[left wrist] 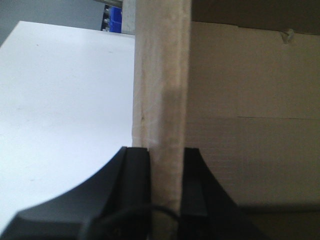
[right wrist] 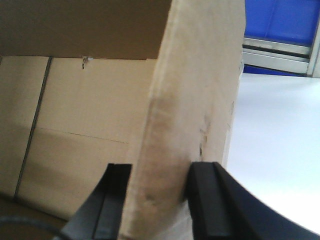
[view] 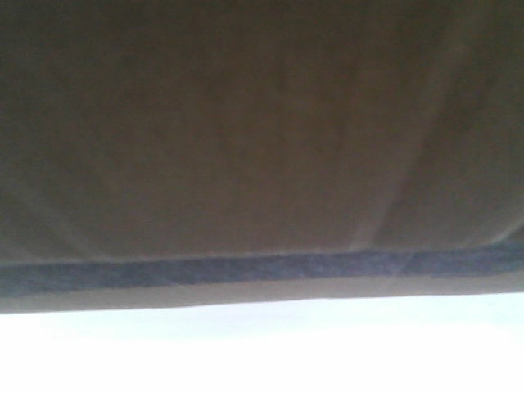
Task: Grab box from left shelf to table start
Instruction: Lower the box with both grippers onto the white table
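one box pinched, left gripper, right gripper

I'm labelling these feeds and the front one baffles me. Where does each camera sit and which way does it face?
Exterior front: faces forward, filled by the box close up above white table; no robot parts show.
Left wrist: looks along the left gripper, clamped on a box wall.
Right wrist: looks along the right gripper, clamped on a box wall; blue bin beyond.
Shared: both wrist views show the box's inside and the table.
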